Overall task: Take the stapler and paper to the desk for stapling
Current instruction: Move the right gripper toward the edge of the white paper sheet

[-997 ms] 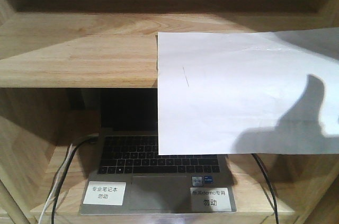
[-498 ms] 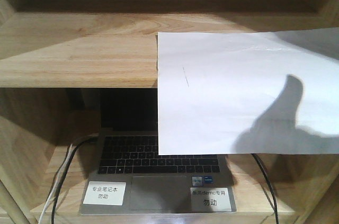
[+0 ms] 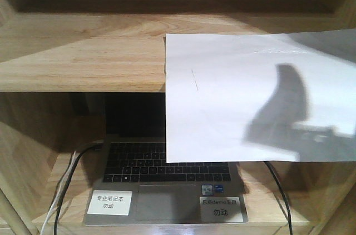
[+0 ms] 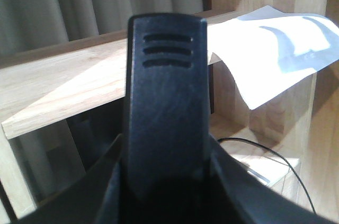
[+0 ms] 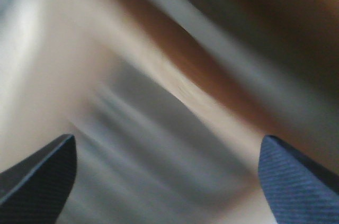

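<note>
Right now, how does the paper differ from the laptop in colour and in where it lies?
The paper is plain white; the laptop is grey with black keys. The paper lies on the upper shelf board and hangs over its edge; the laptop stands open on the lower board, partly behind the paper. Both are rectangular.

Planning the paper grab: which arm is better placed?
Right, probably. The right gripper is open wide, and a gripper-shaped shadow falls on the right half of the paper. The left gripper sits off to its side.
</note>
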Motion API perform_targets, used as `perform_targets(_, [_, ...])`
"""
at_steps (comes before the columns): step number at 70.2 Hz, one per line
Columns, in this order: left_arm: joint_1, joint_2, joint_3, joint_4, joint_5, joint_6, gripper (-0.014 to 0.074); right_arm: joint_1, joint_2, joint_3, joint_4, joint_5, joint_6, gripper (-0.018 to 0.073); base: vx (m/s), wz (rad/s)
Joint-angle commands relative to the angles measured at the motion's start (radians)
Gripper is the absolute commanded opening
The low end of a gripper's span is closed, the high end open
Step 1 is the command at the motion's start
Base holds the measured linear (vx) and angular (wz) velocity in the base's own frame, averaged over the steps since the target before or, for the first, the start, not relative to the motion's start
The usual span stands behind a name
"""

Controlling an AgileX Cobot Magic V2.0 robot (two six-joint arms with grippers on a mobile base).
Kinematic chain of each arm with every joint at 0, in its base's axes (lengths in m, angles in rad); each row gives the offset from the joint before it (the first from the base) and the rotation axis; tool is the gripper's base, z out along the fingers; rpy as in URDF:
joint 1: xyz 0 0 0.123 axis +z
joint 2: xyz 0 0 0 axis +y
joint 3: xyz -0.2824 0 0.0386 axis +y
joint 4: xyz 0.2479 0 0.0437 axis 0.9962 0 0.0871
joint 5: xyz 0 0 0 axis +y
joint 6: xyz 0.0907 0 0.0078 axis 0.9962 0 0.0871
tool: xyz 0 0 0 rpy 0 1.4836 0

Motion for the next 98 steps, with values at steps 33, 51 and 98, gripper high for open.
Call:
perform_targets(33, [0.0, 0.01, -0.026, -0.017, -0.118, 0.0, -0.0006, -0.006, -0.104, 0.255, -0.214, -0.487, 0.542, 0.0589, 0.0, 0.0])
perform_targets(51, [0.0, 0.01, -0.026, -0.017, -0.118, 0.0, -0.0006, -0.004, -0.284, 0.506, -0.2, -0.493, 0.516, 0.0589, 0.0, 0.0])
perform_targets(98, [0.0, 0.01, -0.026, -0.017, -0.12, 0.0, -0.0007, 0.508, -0.447, 0.82, -0.139, -0.321, 0.444, 0.0589, 0.0, 0.0])
